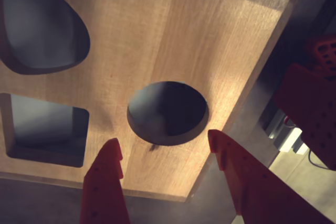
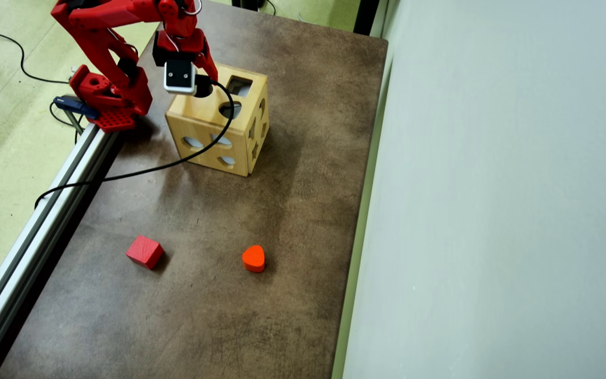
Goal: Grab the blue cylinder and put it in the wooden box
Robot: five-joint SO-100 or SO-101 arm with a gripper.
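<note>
The brown tabletop [image 2: 219, 295] carries the wooden box [image 2: 213, 137] near its far left corner in the overhead view, its top face cut with round, square and oval holes. The red arm [image 2: 108, 31] reaches over the box, and its tool [image 1: 165, 153] hangs spread and empty just above the round hole [image 1: 168, 113] in the wrist view. The red cube [image 2: 144, 251] and the orange-red rounded-triangle block [image 2: 253, 258] lie well apart nearer the camera. The blue cylinder shows in neither view.

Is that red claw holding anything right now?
No. The gripper is open and empty above the round hole in the wooden box.
</note>
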